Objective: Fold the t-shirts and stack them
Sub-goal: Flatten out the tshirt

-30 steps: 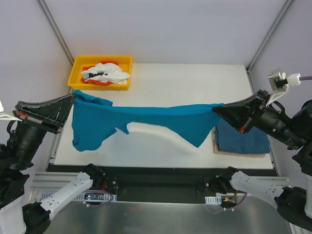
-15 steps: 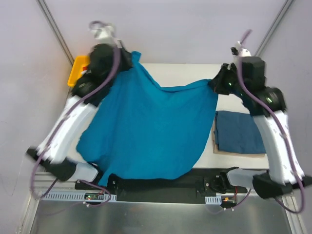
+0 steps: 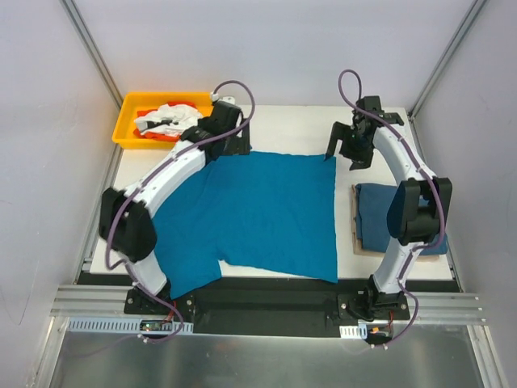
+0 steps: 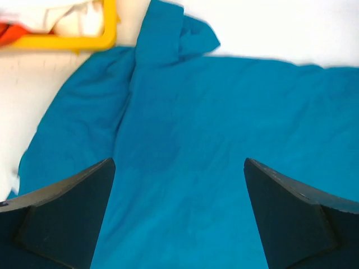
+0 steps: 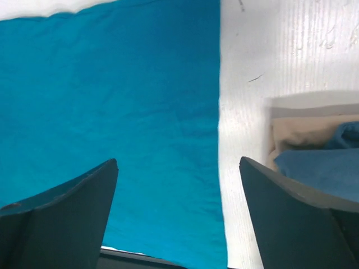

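Note:
A teal-blue t-shirt [image 3: 258, 214] lies spread flat across the middle of the white table [image 3: 283, 129], one sleeve hanging toward the near left edge. My left gripper [image 3: 233, 144] hovers open over its far left corner, nothing between the fingers [image 4: 67, 218]; the wrist view shows shirt cloth [image 4: 224, 123] below. My right gripper [image 3: 346, 153] stands open above the far right corner, over the shirt's straight right edge [image 5: 216, 129]. A second, darker blue t-shirt [image 3: 396, 218] lies folded on the right.
A yellow tray [image 3: 128, 121] with white and orange cloth sits at the back left corner, close to the left gripper. The folded shirt [image 5: 320, 168] rests on a folded tan cloth [image 5: 303, 131]. A strip of bare table separates it from the spread shirt.
The shirt hung stretched in the air between both shut grippers; the arms swung it out over the table, laid it flat, and both grippers opened and let go.

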{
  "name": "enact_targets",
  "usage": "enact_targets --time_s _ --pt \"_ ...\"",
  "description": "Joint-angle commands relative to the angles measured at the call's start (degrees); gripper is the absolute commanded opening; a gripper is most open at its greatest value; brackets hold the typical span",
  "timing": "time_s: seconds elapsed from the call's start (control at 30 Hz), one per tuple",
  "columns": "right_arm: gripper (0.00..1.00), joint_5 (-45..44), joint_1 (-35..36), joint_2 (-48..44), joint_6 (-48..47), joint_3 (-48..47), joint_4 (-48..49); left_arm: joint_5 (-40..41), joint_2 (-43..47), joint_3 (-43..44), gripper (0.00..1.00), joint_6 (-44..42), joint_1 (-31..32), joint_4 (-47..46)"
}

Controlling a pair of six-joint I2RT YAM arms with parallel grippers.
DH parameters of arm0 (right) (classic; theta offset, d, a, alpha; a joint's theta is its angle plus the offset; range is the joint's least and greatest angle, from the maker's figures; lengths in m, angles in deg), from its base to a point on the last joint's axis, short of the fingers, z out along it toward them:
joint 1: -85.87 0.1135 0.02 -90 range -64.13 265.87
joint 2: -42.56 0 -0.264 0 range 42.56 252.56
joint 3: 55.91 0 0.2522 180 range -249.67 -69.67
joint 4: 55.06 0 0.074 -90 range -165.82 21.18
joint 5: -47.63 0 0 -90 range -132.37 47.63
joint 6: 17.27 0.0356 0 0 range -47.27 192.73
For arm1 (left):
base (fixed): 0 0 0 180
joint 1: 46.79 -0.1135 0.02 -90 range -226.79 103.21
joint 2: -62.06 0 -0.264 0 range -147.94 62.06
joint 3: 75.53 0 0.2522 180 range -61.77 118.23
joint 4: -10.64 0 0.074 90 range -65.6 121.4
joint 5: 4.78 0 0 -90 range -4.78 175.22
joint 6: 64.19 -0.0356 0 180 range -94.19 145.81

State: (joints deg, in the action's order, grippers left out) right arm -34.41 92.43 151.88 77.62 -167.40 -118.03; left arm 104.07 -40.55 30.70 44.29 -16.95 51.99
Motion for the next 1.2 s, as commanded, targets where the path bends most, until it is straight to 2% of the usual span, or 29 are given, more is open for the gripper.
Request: enact_targets --time_s 0.0,0.2,0.37,0.43,0.6,0.83,1.07,1.17 --pt "0.97 0.0 3.3 -11.5 -0.5 5.4 2.5 -1.8 13.9 -8.6 0.99 4.7 -0.5 -1.1" --pt "0.99 -4.7 13.9 -20.6 1.3 19.5 5.6 -2.6 28.0 -25.9 0.99 11.5 -1.8 -1.1" --pt "1.00 -3.4 25.5 -21.1 6.9 28.2 11.6 -4.7 38.9 -40.5 0.99 15.2 -3.5 -1.1" --pt "1.00 -3.5 28.7 -19.6 8.4 29.8 12.7 -7.2 39.8 -45.2 0.99 15.9 -4.4 -1.1" --pt "1.00 -3.0 29.8 -12.9 9.8 30.4 14.8 -13.5 37.6 -53.0 0.99 19.3 -8.0 -5.1" --pt "0.99 -4.3 27.9 -5.9 9.6 30.2 15.4 -19.5 28.3 -52.4 0.99 19.5 -10.3 -13.2" --pt "1.00 -3.7 22.4 -2.4 7.2 29.5 15.4 -25.3 12.7 -44.3 0.99 18.2 -10.4 -15.2" --pt "0.97 -2.9 18.7 -1.5 6.7 28.0 15.3 -26.4 6.9 -40.0 0.99 17.6 -10.4 -15.6"
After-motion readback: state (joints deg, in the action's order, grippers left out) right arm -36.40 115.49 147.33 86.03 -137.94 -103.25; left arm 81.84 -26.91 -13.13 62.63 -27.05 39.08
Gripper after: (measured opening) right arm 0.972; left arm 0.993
